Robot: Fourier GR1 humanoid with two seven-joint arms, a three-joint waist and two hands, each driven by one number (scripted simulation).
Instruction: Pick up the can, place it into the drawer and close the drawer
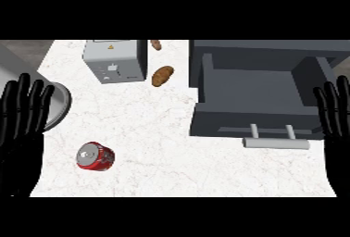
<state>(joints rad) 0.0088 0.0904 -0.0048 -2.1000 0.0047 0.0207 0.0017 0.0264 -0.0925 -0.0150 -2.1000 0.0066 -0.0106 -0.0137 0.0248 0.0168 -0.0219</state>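
Note:
A red can [96, 156] with a silver top lies on the white marble counter [171, 162] at the lower left. The dark grey drawer [256, 92] stands pulled open at the right, nothing visible inside, its pale bar handle [276, 143] facing me. My left hand [21, 115] rests open at the left edge, fingers up, a short way up and left of the can. At the right edge my right hand [335, 111] rests open, fingers up, beside the drawer's right wall. Neither hand touches anything.
A grey toaster-like box [115, 60] stands at the back left. A brown potato [163, 76] lies just right of it, and a smaller brown item [156, 45] sits behind. A round metal rim [60, 104] shows partly behind my left hand.

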